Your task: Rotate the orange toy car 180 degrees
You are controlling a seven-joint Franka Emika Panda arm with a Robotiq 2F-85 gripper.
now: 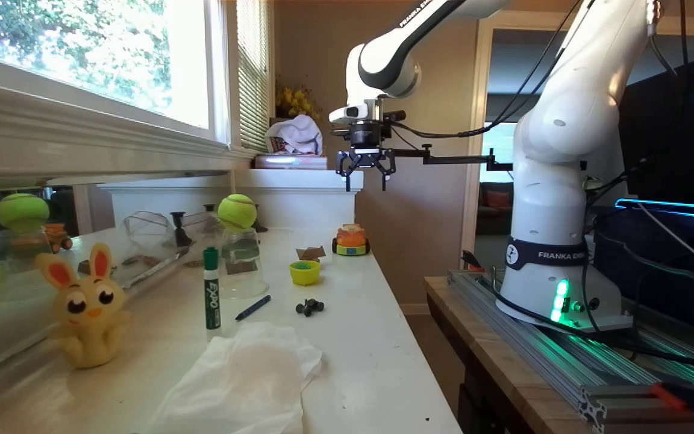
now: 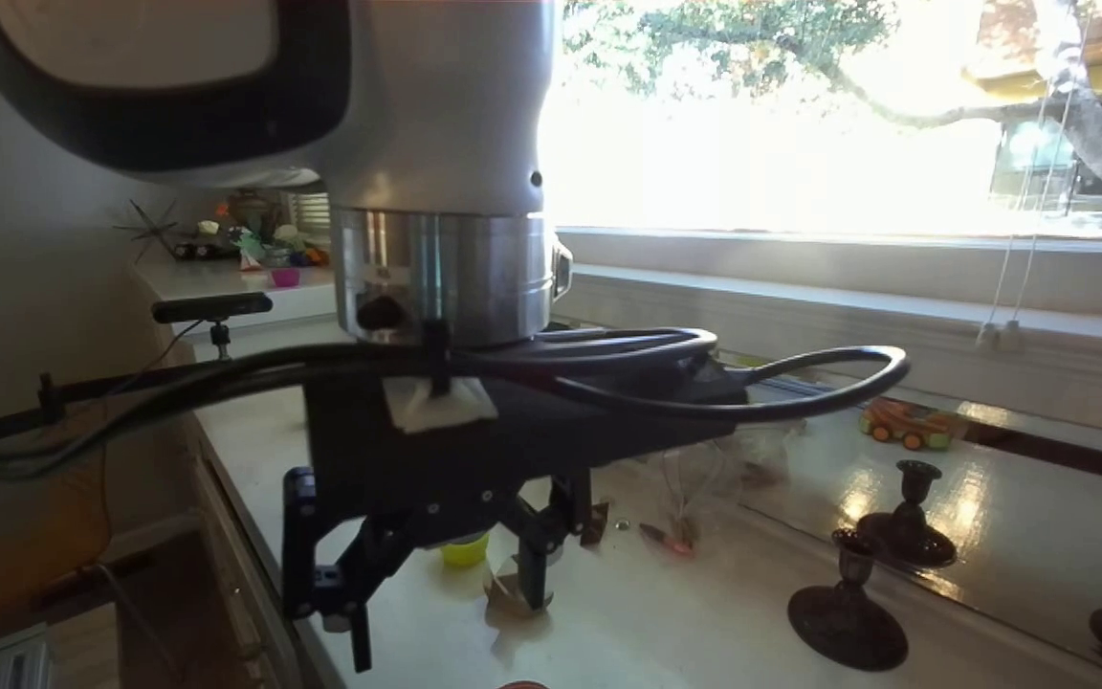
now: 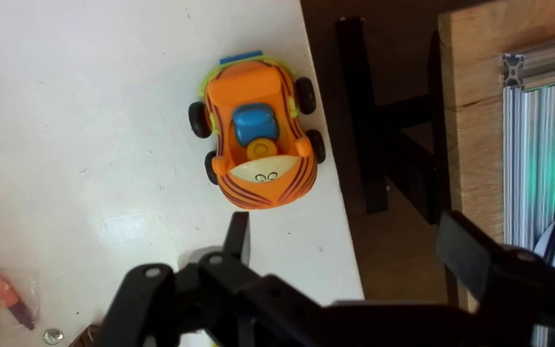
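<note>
Near a window (image 1: 100, 54), the hand (image 1: 366, 181) gapes above the edge of a white counter (image 1: 371, 355).

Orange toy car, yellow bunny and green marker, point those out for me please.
Orange toy car (image 3: 257, 126): wrist view, on its blue seat.
Yellow bunny (image 1: 90, 312): in an exterior view, on its face.
Green marker (image 1: 212, 295): in an exterior view, on its printed label.

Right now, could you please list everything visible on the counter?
Car: one, orange, edge
Ball: one, lime, on glass
Glass: one, clear, under ball
Marker: one, green-white, near pen
Pen: one, blue, near marker
Cup: one, yellow, near cardboard
Cardboard: uncertain, brown, near cup
Object: one, black, near cup
Bunny: one, yellow, by mirror
Sheet: one, white, near marker
Candlesticks: uncertain, dark, by mirror
Stick: one, red-purple, near disc
Gripper: one, black, overhead
Arm: one, white, overhead
</note>
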